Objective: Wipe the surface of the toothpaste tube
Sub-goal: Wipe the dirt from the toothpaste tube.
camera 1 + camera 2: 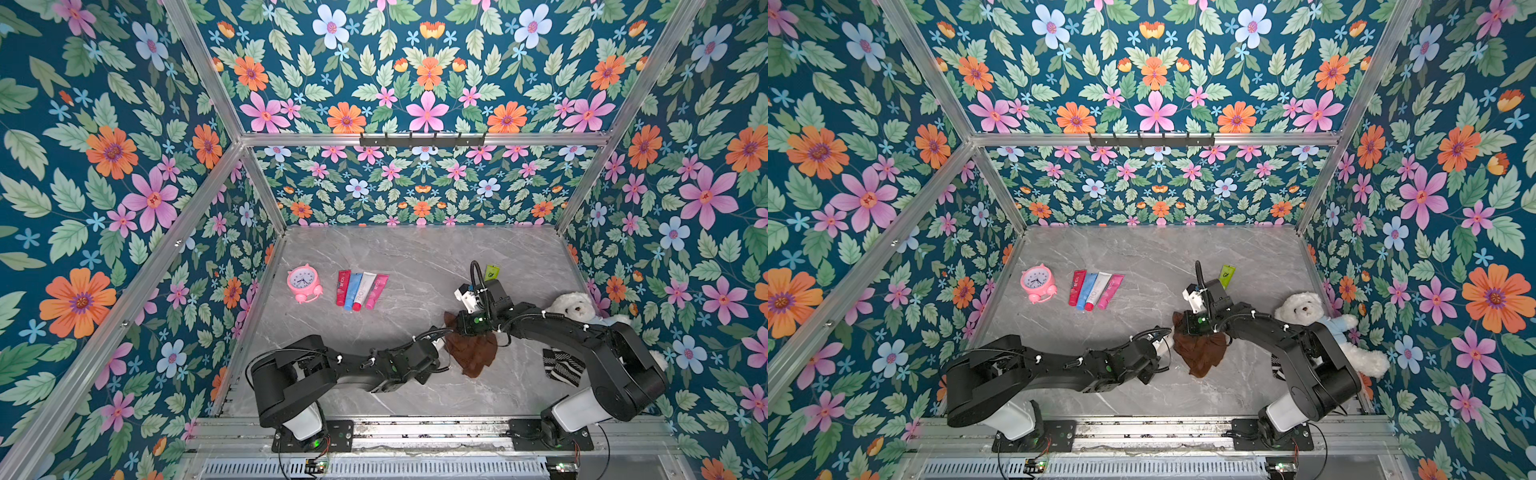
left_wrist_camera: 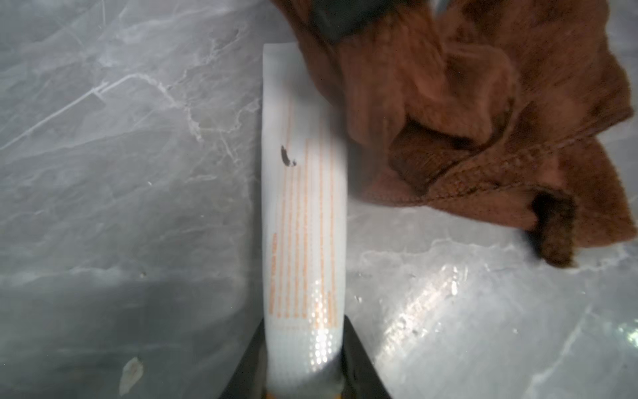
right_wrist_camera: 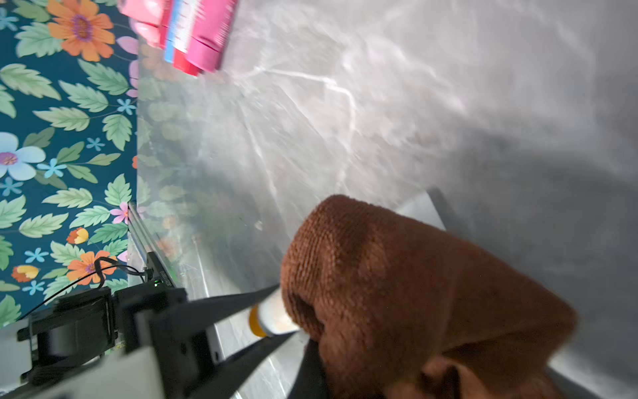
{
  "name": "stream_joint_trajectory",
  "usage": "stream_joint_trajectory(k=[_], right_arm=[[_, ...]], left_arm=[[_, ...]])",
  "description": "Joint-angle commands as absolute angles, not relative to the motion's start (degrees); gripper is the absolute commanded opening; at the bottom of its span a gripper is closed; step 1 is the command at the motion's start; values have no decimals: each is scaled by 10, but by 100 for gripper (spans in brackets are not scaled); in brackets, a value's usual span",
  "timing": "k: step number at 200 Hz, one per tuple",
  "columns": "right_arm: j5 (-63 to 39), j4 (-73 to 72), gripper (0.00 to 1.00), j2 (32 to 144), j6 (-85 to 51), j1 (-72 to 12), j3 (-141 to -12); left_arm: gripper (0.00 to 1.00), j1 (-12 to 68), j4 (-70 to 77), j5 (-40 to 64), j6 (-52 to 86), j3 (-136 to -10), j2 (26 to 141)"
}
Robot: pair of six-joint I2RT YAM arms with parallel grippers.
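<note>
Grey marble tabletop (image 1: 395, 257), floral walls (image 1: 124, 187), white toothpaste tube (image 2: 303, 207), brown cloth (image 1: 473, 353)

I see the clock (image 1: 304, 283) at the left of the table (image 1: 415, 257), a row of tubes (image 1: 361, 289) just right of it, the cloth (image 1: 473, 353) over the toothpaste tube (image 2: 303, 224) nearer me, the teddy bear (image 1: 575, 305) far right.

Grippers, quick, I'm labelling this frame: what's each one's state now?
Left gripper: shut on the toothpaste tube.
Right gripper: shut on the brown cloth.
</note>
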State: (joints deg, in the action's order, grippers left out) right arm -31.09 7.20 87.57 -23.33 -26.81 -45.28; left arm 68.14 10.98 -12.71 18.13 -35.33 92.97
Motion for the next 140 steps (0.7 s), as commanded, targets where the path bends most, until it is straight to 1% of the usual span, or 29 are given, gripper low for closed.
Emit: stream_joint_trajectory(k=[1, 36, 59, 84, 115, 140], right_arm=[[-320, 120, 0, 886, -202, -282, -470], [-356, 96, 0, 920, -211, -327, -459], [-382, 57, 0, 933, -229, -333, -432], [-335, 87, 0, 945, -223, -323, -427], [-281, 95, 0, 945, -227, -257, -410], [-249, 102, 0, 932, -226, -245, -411]], left_arm=[[1, 698, 10, -143, 187, -363, 952], [0, 702, 11, -149, 189, -362, 949], [0, 702, 12, -150, 188, -361, 949], [0, 703, 13, -152, 188, -360, 948], [0, 704, 13, -155, 189, -358, 945], [0, 706, 15, -158, 190, -354, 939]])
